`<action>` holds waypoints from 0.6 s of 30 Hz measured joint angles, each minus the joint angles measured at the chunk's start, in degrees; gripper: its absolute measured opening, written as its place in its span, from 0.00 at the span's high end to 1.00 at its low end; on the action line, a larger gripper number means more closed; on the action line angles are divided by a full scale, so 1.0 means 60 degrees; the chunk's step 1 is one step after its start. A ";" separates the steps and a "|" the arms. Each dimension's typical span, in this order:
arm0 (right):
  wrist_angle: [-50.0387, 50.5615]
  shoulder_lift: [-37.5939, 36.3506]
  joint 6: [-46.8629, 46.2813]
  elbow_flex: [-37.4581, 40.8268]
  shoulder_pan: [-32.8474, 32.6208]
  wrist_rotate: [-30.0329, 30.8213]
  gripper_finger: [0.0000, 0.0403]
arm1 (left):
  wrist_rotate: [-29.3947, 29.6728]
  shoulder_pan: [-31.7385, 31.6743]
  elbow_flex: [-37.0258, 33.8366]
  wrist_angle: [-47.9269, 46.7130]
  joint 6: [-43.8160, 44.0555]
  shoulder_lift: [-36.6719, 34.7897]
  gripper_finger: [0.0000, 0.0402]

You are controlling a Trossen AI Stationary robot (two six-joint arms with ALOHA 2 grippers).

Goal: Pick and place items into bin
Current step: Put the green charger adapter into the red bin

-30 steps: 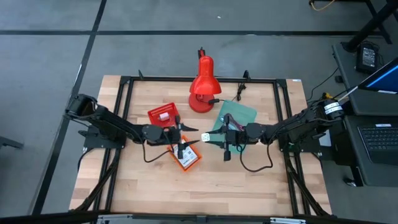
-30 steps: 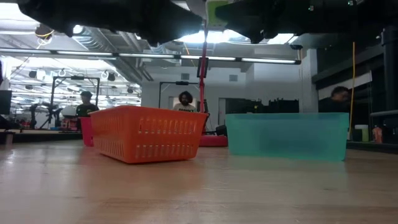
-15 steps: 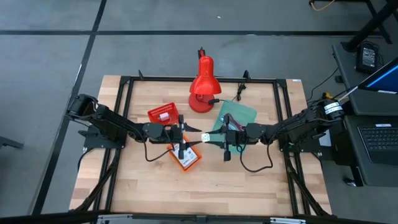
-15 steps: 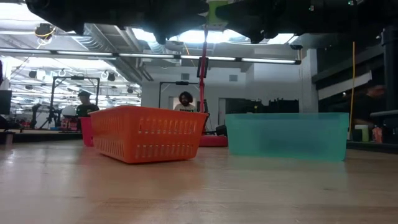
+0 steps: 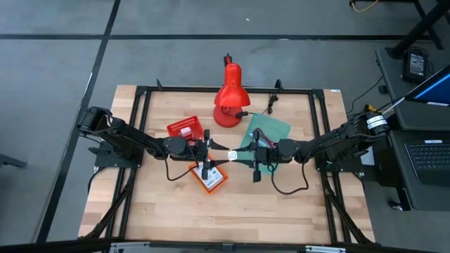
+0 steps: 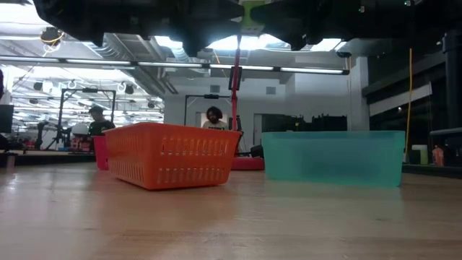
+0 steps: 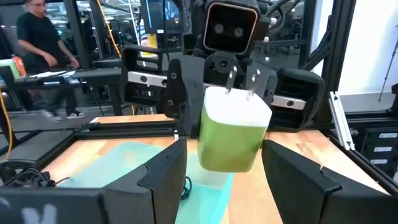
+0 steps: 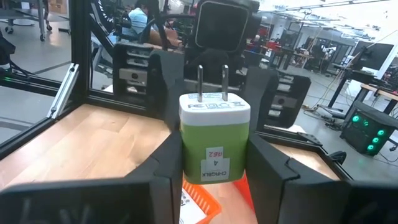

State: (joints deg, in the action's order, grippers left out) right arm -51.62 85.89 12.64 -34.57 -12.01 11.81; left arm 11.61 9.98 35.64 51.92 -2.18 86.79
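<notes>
Right wrist view: green-white charger [image 8: 214, 138] sits between the two dark fingers of the right gripper [image 8: 214, 163]. Both fingers press on its sides, so the R pincer is closed on it. Its two metal pins stick straight up from its white top.

Left wrist view shows the same charger [image 7: 233, 134] between the fingers of the left gripper [image 7: 224, 171]. There is a gap on each side, so the L pincer is open and not touching it.

High view: charger [image 5: 231, 154] is up in the air over the middle of the wooden table [image 5: 169, 211], w/ the L gripper [image 5: 213, 151] on one side and the R gripper [image 5: 244, 156] on the other.

Just under the L gripper is an orange basket [image 5: 205, 181] w/ a white printed card [image 5: 215, 178] in it. Behind it, near the L arm, is a red basket [image 5: 176, 128] w/ a small white thing [image 5: 186, 130] inside. By the R gripper is a teal bin [image 5: 278, 128]; something dark lies in it, can't tell what. Big red lamp [image 5: 229, 98] stands at the back, between the red basket and the teal bin.

Low view: orange basket [image 6: 173, 155] and teal bin [image 6: 332, 157] stand apart on the table.
</notes>
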 joint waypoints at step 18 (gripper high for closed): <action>-0.0043 -0.0025 0.0022 -0.0033 -0.0004 -0.0015 0.72 | -0.0126 -0.0004 0.0656 -0.0036 -0.0816 0.0641 0.50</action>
State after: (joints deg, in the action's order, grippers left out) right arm -51.87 85.73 12.78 -34.76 -12.03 11.72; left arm 10.85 9.96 39.57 51.70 -7.07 90.64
